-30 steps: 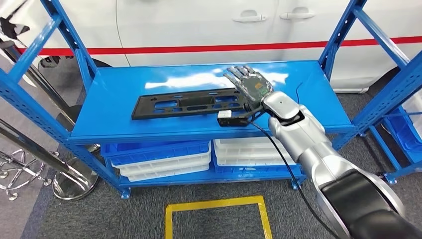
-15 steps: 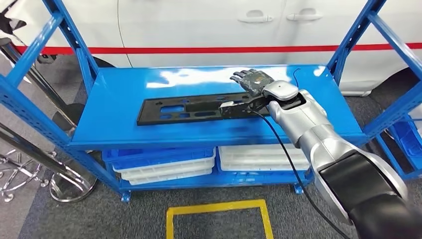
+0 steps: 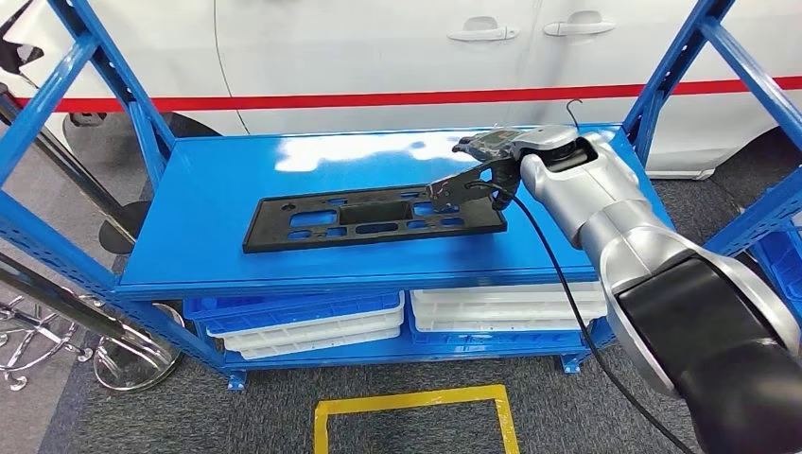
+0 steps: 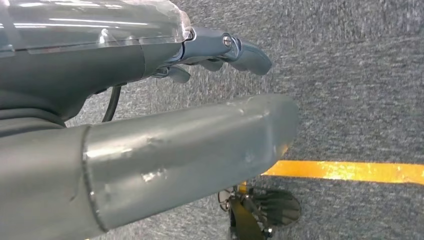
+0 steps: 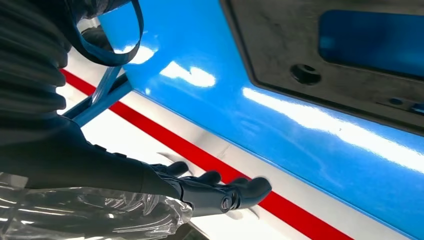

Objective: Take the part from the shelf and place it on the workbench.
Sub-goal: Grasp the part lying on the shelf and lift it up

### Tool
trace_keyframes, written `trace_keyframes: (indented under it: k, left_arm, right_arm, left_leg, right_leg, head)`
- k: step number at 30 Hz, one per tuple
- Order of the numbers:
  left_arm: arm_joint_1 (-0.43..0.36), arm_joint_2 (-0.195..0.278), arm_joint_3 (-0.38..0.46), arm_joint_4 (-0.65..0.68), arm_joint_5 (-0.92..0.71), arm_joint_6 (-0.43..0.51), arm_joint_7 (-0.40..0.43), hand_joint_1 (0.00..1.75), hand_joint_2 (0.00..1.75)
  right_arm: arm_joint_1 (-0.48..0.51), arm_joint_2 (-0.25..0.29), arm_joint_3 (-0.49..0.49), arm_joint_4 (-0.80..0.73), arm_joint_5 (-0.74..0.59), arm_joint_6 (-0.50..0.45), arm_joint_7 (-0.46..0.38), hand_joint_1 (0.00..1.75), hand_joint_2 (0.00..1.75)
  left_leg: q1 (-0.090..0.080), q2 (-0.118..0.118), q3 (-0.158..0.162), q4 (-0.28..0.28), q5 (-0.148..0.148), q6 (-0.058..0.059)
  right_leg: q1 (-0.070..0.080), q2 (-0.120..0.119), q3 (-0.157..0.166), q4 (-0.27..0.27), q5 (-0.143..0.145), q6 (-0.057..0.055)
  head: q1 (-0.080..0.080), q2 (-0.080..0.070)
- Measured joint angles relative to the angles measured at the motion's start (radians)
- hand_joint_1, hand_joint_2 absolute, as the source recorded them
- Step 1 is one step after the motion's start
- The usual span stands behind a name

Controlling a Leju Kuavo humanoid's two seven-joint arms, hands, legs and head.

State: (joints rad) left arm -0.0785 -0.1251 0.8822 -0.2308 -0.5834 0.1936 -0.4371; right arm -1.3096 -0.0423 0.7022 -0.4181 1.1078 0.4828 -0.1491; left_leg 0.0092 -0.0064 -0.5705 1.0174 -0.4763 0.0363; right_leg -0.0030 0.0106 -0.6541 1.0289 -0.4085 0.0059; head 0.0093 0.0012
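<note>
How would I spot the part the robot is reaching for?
Find the blue shelf in front of the white car. On its top level lies a long, flat black panel with cutouts, unlike the blue and white trays stacked underneath.

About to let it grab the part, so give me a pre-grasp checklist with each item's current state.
1. Part flat on the shelf, fully supported: ok.
2. Right hand at the part's right end: ok.
3. Right hand holding the part: not ok; in the right wrist view its fingers are extended beside the part, gripping nothing.
4. Nothing lying on the part: ok.
5. Cable off the right wrist clear of the part: cannot tell; it runs close past the part's right end.
6. Left hand free: ok, it hangs over the floor, holding nothing.
</note>
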Motion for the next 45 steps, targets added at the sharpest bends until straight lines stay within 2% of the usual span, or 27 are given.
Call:
trace_keyframes:
  k: [5,10,17,22,26,30,37,45]
  left_arm:
    - [-0.002,0.000,0.018,0.000,-0.003,0.009,-0.001,0.00,0.00]
    - [-0.002,-0.001,0.026,0.000,-0.005,0.012,-0.001,0.00,0.00]
    - [0.000,-0.001,0.042,0.000,-0.010,0.026,0.001,0.00,0.00]
    - [0.000,-0.001,0.057,0.000,-0.015,0.032,-0.002,0.00,0.00]
    - [0.001,-0.001,0.076,0.000,-0.022,0.040,-0.005,0.00,0.00]
    - [0.002,-0.003,0.087,0.000,-0.028,0.043,-0.005,0.00,0.00]
    - [0.001,-0.007,0.101,0.000,-0.046,0.044,-0.008,0.00,0.00]
    - [0.001,-0.008,0.112,0.000,-0.059,0.044,-0.017,0.00,0.00]
  right_arm:
    - [-0.019,-0.002,0.052,0.003,-0.028,0.019,0.018,0.00,1.75]
    - [-0.036,-0.006,0.071,0.004,-0.043,0.023,0.027,0.00,1.75]
    - [-0.069,-0.031,0.120,-0.006,-0.082,0.074,0.002,0.00,1.75]
    - [-0.073,-0.083,0.214,-0.075,-0.179,0.153,-0.023,0.00,1.75]
    - [-0.071,-0.167,0.324,-0.211,-0.329,0.219,0.011,0.00,1.75]
    - [-0.066,-0.234,0.414,-0.315,-0.426,0.200,0.059,0.00,1.75]
    - [-0.024,-0.314,0.530,-0.401,-0.548,0.101,0.068,0.00,1.75]
    - [0.087,-0.377,0.579,-0.456,-0.649,-0.038,0.059,0.00,1.75]
  left_leg:
    - [0.000,0.001,0.006,-0.008,0.001,-0.003]
    - [0.000,0.001,0.007,-0.011,0.002,-0.014]
    - [-0.001,0.001,0.007,-0.010,0.003,-0.016]
    - [-0.002,0.001,0.007,-0.008,0.002,-0.016]
    - [-0.003,0.001,0.007,-0.007,0.001,-0.016]
    - [-0.003,0.000,0.007,-0.007,0.000,-0.015]
    - [-0.003,0.001,0.008,-0.006,-0.001,-0.014]
    - [-0.003,0.001,0.008,-0.006,-0.001,-0.014]
  right_leg:
    - [0.000,0.002,0.001,0.000,-0.003,-0.005]
    - [0.001,0.002,0.001,0.001,-0.002,-0.006]
    - [0.000,0.001,0.003,0.000,-0.002,-0.007]
    - [-0.001,0.001,0.005,0.000,-0.002,-0.007]
    - [-0.001,0.000,0.005,0.000,-0.002,-0.007]
    - [-0.002,0.000,0.005,-0.001,-0.002,-0.007]
    - [-0.002,0.000,0.006,-0.001,-0.002,-0.007]
    - [-0.002,0.000,0.006,-0.001,-0.002,-0.006]
  head:
    - [0.000,0.000]
    - [0.000,0.000]
    - [0.000,0.000]
    - [0.000,0.000]
    - [0.000,0.000]
    - [0.000,0.000]
    - [0.000,0.000]
    - [0.000,0.000]
